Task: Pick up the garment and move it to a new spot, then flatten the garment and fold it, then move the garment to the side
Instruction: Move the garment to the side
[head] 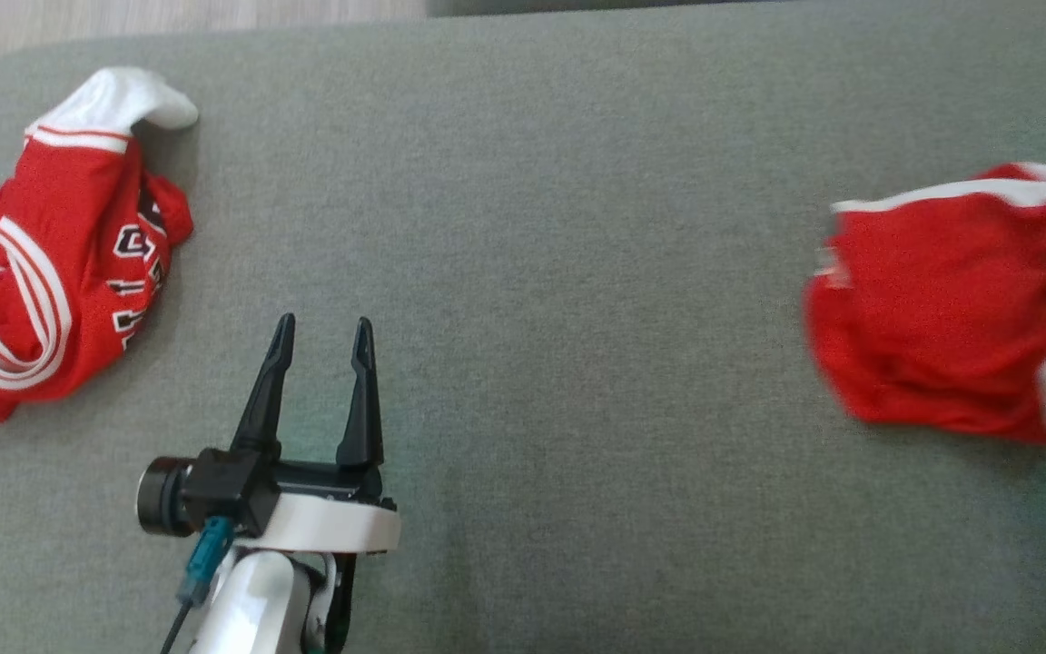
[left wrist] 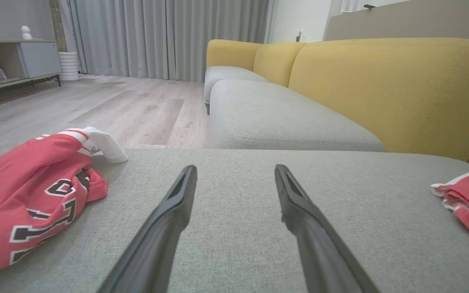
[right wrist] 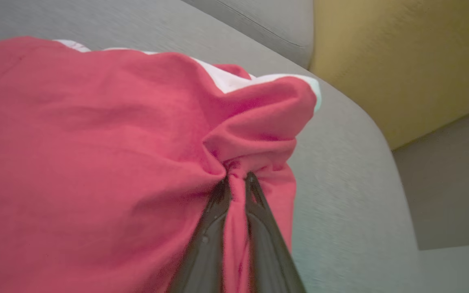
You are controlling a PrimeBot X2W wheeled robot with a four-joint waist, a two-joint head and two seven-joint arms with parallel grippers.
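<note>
While the right gripper [right wrist: 237, 178] pinches the shirt [head: 932, 300] at the cushion's [head: 577, 227] three-o'clock edge, the left gripper [head: 323, 341] gapes empty at seven. Bare cushion lies between; a jersey [head: 60, 263] sits at nine.

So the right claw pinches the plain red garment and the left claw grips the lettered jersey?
No: the head view shows the left gripper open, apart from the lettered jersey. The right gripper does pinch the plain red garment.
</note>
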